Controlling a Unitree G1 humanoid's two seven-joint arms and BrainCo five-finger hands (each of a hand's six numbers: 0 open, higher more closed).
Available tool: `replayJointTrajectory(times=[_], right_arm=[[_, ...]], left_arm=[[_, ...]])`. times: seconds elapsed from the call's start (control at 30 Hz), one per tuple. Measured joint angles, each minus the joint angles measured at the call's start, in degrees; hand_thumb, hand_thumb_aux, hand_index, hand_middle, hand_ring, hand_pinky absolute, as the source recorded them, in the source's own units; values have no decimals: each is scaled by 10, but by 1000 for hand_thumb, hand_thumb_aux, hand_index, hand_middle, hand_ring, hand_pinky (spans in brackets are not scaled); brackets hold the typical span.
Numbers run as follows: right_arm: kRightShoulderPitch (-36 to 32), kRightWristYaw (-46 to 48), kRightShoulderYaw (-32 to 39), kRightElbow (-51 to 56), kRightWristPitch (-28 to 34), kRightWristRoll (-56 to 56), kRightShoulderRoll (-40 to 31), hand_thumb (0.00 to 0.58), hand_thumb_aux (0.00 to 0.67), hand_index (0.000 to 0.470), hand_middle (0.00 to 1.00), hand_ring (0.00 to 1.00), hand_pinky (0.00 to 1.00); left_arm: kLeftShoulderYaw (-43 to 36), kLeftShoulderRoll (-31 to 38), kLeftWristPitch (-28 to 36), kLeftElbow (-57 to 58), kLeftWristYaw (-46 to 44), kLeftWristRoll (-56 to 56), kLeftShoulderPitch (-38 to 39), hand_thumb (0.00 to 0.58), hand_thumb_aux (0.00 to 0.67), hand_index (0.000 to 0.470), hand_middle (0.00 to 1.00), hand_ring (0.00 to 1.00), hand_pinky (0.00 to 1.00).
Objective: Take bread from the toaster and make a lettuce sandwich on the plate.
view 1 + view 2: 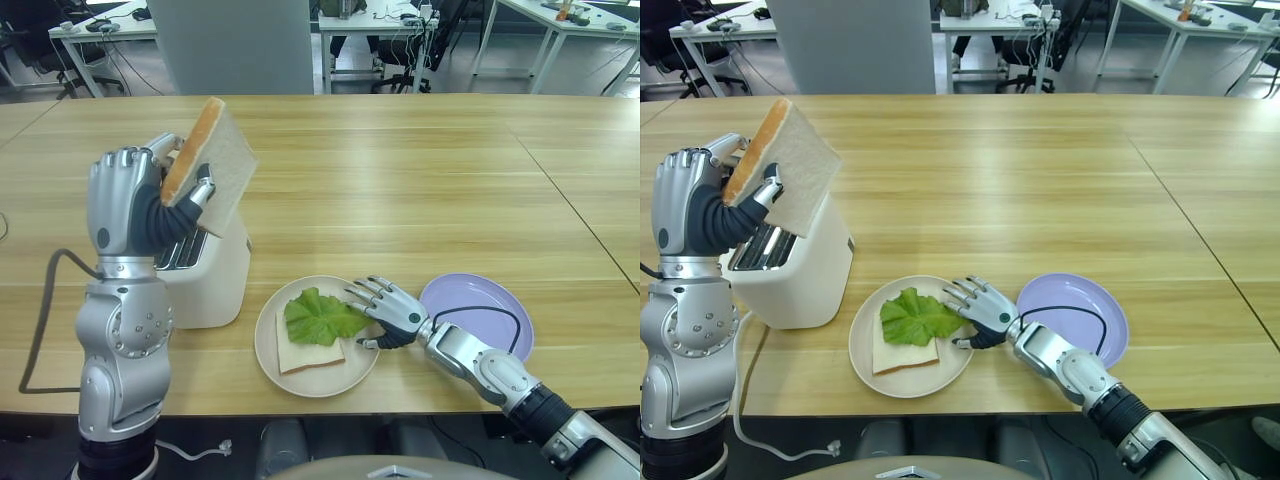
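Note:
My left hand (128, 200) is shut on a slice of bread (212, 162), holding it tilted just above the white toaster (212, 280) at the table's left. On the cream plate (355, 374) in front lies another bread slice (308, 353) with a green lettuce leaf (320, 318) on top. My right hand (390, 310) rests at the plate's right rim, fingers spread and touching the edge of the lettuce, holding nothing.
A lavender plate (478, 305) lies right of the cream plate, under my right forearm. The toaster's cable (45, 310) loops off the front left edge. Bare wooden table stretches behind and to the right.

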Motion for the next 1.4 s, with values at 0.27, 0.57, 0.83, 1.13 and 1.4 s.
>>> replayJointTrajectory(times=[0.27, 0.57, 0.83, 1.13, 1.4], right_arm=[[-3, -17, 0, 18, 11, -5, 19, 580, 670, 460, 0, 0, 0], [-4, -30, -2, 16, 15, -2, 24, 580, 670, 460, 0, 0, 0], [0, -34, -13, -71, 7, 19, 43, 580, 670, 460, 0, 0, 0], [14, -9, -16, -120, -2, 29, 64, 580, 670, 460, 0, 0, 0], [35, 11, -2, -120, -22, 31, 68, 580, 670, 460, 0, 0, 0]], left_arm=[[-12, -27, -28, -2, -2, -10, 19, 580, 670, 460, 1000, 1000, 1000], [-18, -51, -57, -4, 2, -11, 42, 580, 670, 460, 1000, 1000, 1000], [-35, -69, -75, 3, 2, -10, 55, 580, 670, 460, 1000, 1000, 1000], [-43, -72, -80, 12, 2, -9, 61, 580, 670, 460, 1000, 1000, 1000], [-60, -73, -84, 26, 0, -3, 62, 580, 670, 460, 1000, 1000, 1000]])
